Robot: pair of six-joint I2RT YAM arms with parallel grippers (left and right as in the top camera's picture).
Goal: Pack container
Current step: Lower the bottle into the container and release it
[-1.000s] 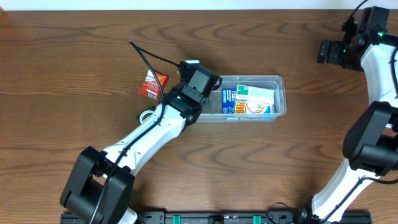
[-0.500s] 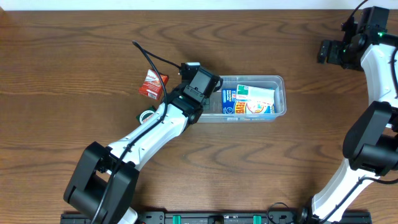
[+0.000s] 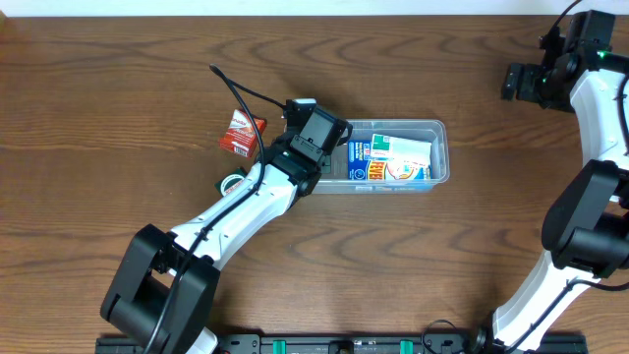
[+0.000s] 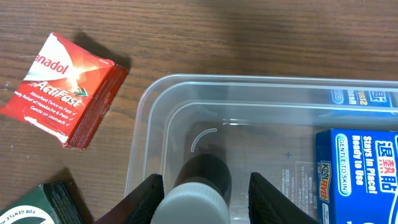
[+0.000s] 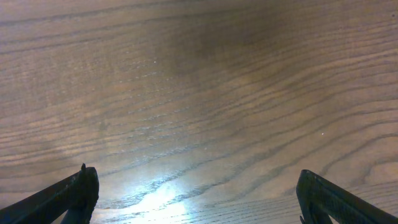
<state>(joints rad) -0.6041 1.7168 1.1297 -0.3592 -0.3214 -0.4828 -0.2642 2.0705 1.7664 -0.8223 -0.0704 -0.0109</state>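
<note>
The clear plastic container lies in the middle of the table and holds blue-and-white boxes in its right part. My left gripper is over the container's left end. In the left wrist view the container's rim curves round a dark bottle with a white cap. The bottle stands inside between my left gripper's fingers. The left finger touches the cap and a gap shows at the right finger. My right gripper is open and empty at the far right, over bare wood.
A red Panadol box lies on the table left of the container, also in the left wrist view. A dark green item lies beside the left arm, and its corner shows in the left wrist view. A blue Kool Fever box fills the container's right side.
The container has shifted slightly to the left. The left arm has barely moved. The right arm has not moved.
</note>
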